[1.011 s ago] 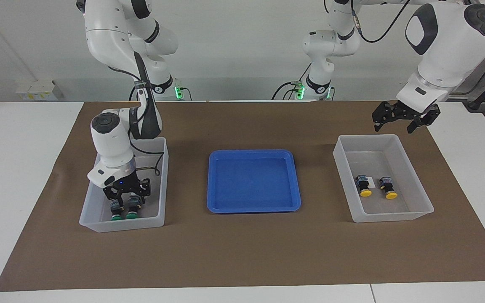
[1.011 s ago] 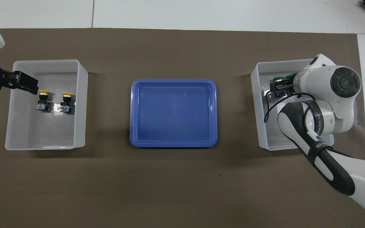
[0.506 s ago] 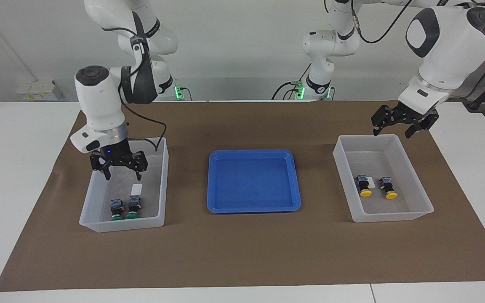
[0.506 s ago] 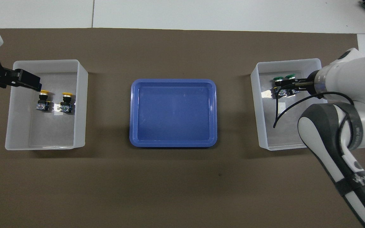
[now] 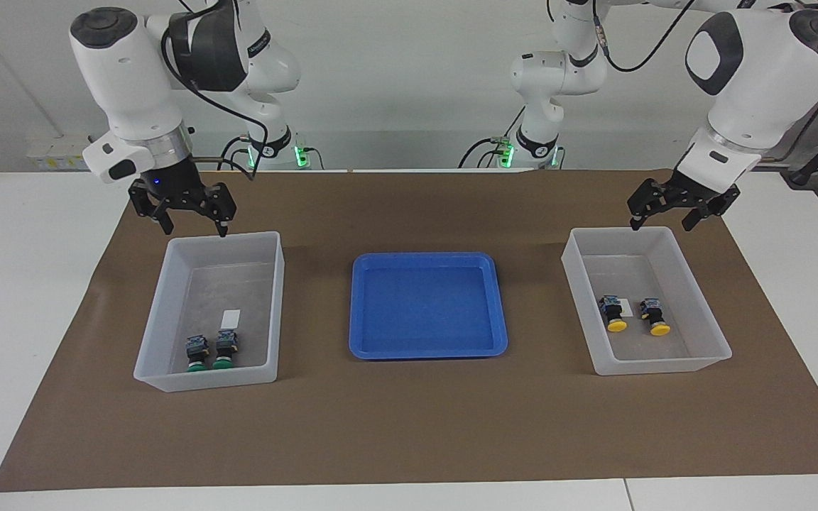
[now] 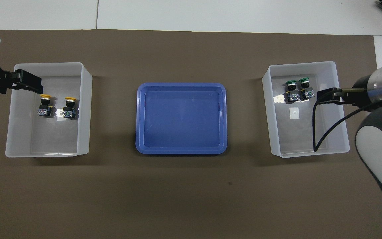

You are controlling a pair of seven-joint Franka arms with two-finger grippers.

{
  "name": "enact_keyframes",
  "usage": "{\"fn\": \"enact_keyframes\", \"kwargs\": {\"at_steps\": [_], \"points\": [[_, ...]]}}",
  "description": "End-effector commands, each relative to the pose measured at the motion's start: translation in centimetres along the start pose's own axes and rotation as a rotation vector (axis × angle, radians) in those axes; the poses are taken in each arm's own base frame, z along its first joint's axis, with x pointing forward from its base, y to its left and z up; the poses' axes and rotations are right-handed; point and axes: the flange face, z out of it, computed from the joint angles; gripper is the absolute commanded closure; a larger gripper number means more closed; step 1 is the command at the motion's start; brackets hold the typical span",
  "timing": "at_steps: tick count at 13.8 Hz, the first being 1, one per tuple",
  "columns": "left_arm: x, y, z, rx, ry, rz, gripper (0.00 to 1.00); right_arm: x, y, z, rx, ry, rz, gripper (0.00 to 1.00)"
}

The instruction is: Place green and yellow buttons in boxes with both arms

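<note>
Both claws, left claw (image 5: 659,215) and right claw (image 5: 191,218), agape, empty; green buttons (image 5: 211,352) seemingly lengthwise, caps away from robots.

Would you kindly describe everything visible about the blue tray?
The blue tray is a shallow rectangle of glossy plastic with rounded corners and a low raised rim. It lies flat on the brown mat, midway between the two boxes and apart from both. It holds nothing, and nothing touches it but the mat.
</note>
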Motion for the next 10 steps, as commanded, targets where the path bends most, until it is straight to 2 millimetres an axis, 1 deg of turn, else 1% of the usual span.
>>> {"fn": "enact_keyframes", "kwargs": {"at_steps": [1, 5, 7, 10], "points": [[-0.8, -0.3, 0.1, -0.013, 0.013, -0.007, 0.00, 0.5, -0.1, -0.8, 0.018, -0.026, 0.008, 0.00], [-1.2, 0.0, 0.2, -0.010, 0.007, -0.012, 0.00, -0.4, -0.3, -1.3, 0.020, -0.053, 0.014, 0.00], [-1.2, 0.0, 0.2, -0.010, 0.007, -0.013, 0.00, -0.9, -0.3, -1.0, 0.018, -0.062, 0.012, 0.00], [-1.4, 0.1, 0.2, -0.011, -0.002, -0.012, 0.00, -1.3, -0.8, -0.5, 0.039, -0.066, -0.004, 0.00]]}}
